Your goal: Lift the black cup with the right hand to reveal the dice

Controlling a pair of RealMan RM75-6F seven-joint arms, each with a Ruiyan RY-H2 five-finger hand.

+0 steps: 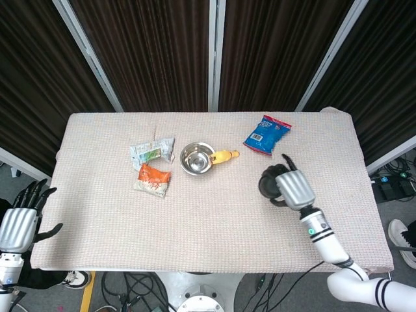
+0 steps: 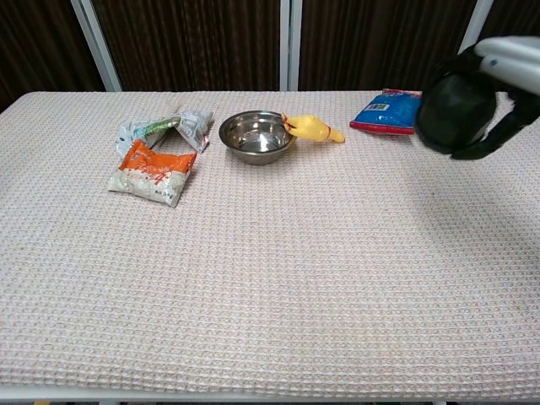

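My right hand (image 1: 290, 188) (image 2: 498, 89) holds the black cup (image 1: 269, 182) (image 2: 450, 114) in the air above the right part of the table, its fingers wrapped round the cup's side. The cup is tilted. No dice shows on the cloth in either view. My left hand (image 1: 19, 221) hangs off the table's near-left corner with its fingers apart and nothing in it; the chest view does not show it.
A steel bowl (image 1: 197, 158) (image 2: 256, 136) sits mid-table with a yellow toy (image 1: 225, 156) (image 2: 312, 129) at its right rim. A blue snack bag (image 1: 267, 134) (image 2: 392, 110) lies at the back right. Two snack packets (image 1: 153, 167) (image 2: 159, 157) lie to the left.
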